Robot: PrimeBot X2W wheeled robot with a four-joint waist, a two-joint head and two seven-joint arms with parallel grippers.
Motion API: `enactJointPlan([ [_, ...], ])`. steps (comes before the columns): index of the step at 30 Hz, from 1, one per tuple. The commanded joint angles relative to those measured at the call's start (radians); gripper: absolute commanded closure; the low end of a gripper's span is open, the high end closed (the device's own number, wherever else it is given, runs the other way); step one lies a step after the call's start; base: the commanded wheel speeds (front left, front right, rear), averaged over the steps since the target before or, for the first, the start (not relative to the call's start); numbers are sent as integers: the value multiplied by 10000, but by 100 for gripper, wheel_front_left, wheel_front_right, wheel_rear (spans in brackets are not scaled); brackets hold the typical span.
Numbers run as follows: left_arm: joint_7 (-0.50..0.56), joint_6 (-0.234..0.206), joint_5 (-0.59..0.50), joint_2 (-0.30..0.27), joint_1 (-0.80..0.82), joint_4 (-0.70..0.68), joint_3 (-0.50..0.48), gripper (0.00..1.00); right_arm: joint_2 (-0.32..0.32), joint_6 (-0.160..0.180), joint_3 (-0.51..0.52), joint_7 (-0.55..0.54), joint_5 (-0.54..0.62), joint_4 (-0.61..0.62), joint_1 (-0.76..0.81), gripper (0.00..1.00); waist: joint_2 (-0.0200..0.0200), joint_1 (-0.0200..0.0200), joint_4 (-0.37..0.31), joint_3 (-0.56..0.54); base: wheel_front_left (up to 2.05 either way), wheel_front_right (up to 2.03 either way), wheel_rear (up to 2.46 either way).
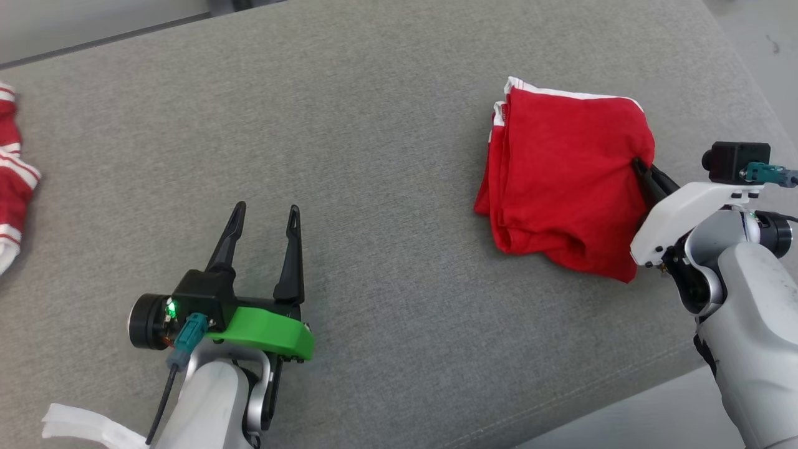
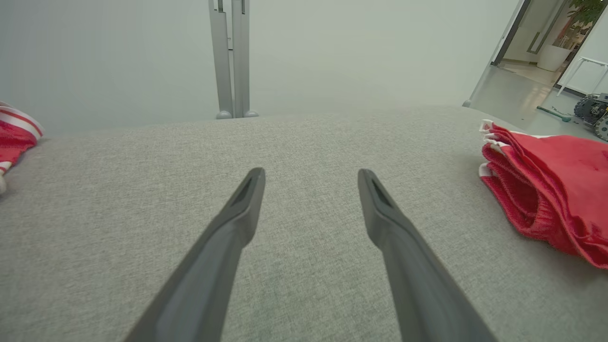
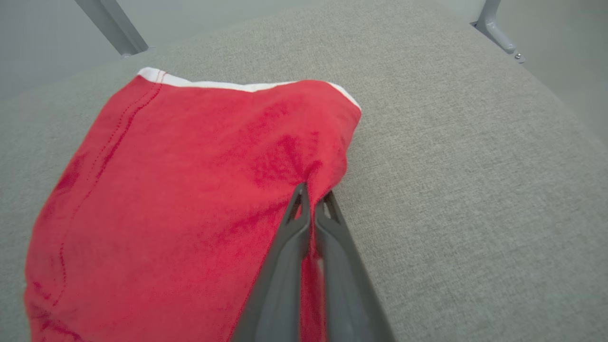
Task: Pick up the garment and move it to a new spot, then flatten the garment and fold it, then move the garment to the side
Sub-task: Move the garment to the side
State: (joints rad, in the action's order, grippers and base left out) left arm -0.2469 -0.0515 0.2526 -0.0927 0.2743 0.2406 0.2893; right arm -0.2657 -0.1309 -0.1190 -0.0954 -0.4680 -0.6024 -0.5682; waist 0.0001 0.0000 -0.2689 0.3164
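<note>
The red garment [image 1: 561, 181] with white trim lies folded in a thick bundle on the right side of the grey cushioned surface [image 1: 374, 156]. My right gripper [image 1: 641, 168] is shut on the garment's right edge; in the right wrist view its fingers [image 3: 304, 223] pinch a fold of the red cloth [image 3: 190, 190]. Over the lower left of the surface my left gripper [image 1: 265, 215] stands open, nothing between its fingers [image 2: 237, 218]. From the left wrist, the garment [image 2: 555, 190] lies off to the right, apart from that gripper.
Another red cloth with white stripes [image 1: 12, 174] lies at the surface's far left edge, also seen as a striped cloth [image 2: 14, 135] from the left wrist. A white strip [image 1: 81, 424] sits by the left arm. The surface's front edge [image 1: 623, 399] drops off near the right arm.
</note>
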Motion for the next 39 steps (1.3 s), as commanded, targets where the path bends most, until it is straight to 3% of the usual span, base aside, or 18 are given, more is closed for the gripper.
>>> enactJointPlan([
  [1,49,25,-46,-120,157,-42,2,0,56,2,-41,134,69,-103,-242,100,-1,0,-820,614,0,0,0],
  [12,22,-168,82,-159,-27,-362,19,0,-373,2,-247,616,340,-1042,-1177,100,-1,0,198,542,0,0,0],
  [28,63,-387,79,-361,-122,-979,-28,0,-2577,3,1105,726,2284,-3661,-3834,100,-1,0,1601,1106,0,0,0],
  [33,84,-464,74,-412,-104,-1151,19,0,-3132,3,1506,1089,3594,-4453,-4370,100,-1,0,1872,1312,0,0,0],
  [34,82,-469,78,-417,-98,-1159,27,0,-3189,5,1603,1240,3808,-4519,-4431,65,-1,0,1891,1331,0,0,0],
  [35,81,-476,81,-414,-92,-1163,38,0,-3184,6,1721,1393,3993,-4582,-4460,22,-1,0,1908,1342,0,0,0],
  [36,81,-474,88,-407,-82,-1164,49,0,-3163,6,1957,1625,4225,-4655,-4499,0,-1,0,1922,1352,0,0,0],
  [39,73,-505,129,-373,-51,-1120,81,0,-2895,6,2431,2111,4889,-4814,-4547,0,-1,0,1934,1312,0,0,0],
])
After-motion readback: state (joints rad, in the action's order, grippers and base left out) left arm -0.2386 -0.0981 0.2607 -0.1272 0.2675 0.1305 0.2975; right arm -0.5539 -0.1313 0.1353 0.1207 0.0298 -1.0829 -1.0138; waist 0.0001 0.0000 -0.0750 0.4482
